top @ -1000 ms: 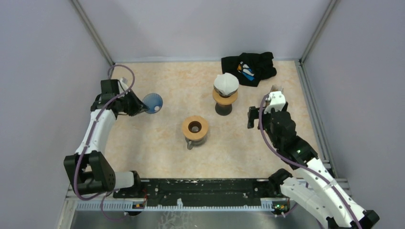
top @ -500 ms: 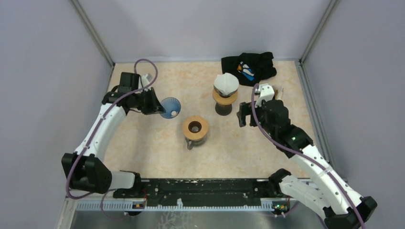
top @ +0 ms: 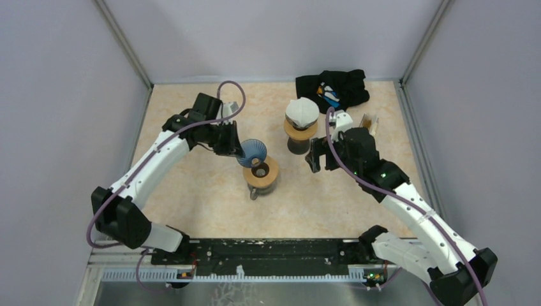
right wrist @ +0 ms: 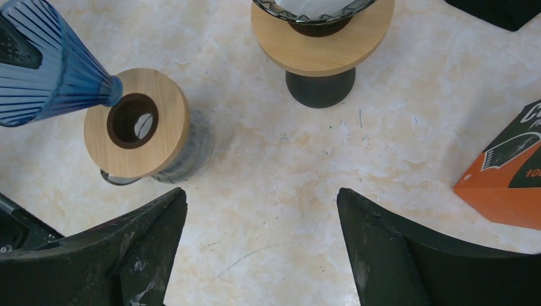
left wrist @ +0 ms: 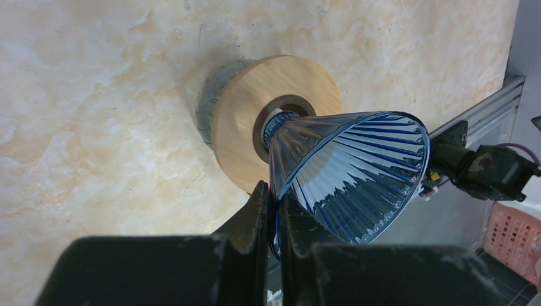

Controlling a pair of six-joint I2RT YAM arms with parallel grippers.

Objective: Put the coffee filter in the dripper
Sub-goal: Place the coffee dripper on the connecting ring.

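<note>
Overhead camera: far, looking down. Wrist cameras: close, downward, left perhaps oblique. All share wooden collar.

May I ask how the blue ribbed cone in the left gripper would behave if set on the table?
The blue cone looks thin and translucent, so probably light and stiff. Its narrow tip and wide mouth suggest it would tip and roll in a curve. The left gripper pinches only its rim, so it may swivel.
</note>
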